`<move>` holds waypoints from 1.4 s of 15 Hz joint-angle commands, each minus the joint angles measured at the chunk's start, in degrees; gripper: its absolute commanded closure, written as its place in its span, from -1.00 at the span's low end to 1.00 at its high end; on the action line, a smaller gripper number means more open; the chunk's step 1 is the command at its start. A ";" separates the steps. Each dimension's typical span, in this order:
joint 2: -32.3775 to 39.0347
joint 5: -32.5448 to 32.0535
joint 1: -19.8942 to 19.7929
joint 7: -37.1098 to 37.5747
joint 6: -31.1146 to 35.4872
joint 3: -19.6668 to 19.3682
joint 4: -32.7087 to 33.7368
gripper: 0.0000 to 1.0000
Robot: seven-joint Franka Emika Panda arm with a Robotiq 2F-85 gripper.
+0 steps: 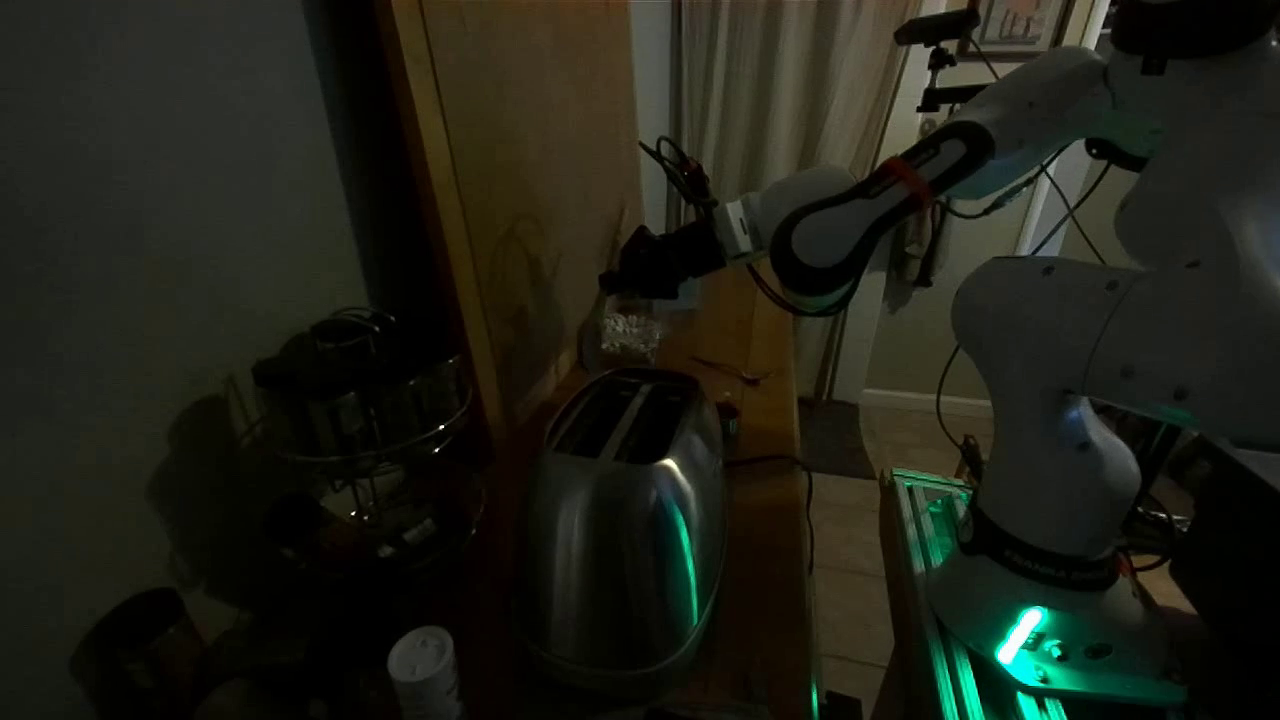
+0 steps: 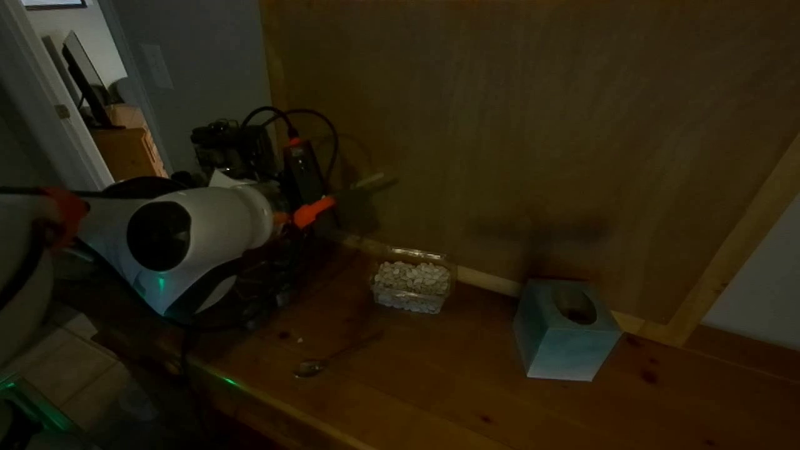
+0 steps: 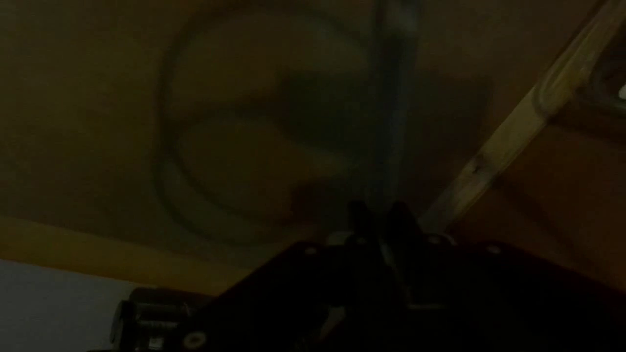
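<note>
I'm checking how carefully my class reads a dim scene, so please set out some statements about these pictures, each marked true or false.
1. A metal toaster stands on the wooden counter. True.
2. The pincer is touching the toaster. False: the pincer is raised apart from it, apparently holding a long, thin thing.
3. The clear tub holds pale pieces. True.
4. The spoon stands in the tub. False: the spoon lies on the counter.
5. The light on the arm's base is red. False: the light is green.

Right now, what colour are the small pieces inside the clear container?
The small pieces look whitish; an exterior view shows them best.
</note>
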 commanded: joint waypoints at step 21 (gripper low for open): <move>31.42 24.60 -36.67 41.95 -23.67 45.04 4.39 0.93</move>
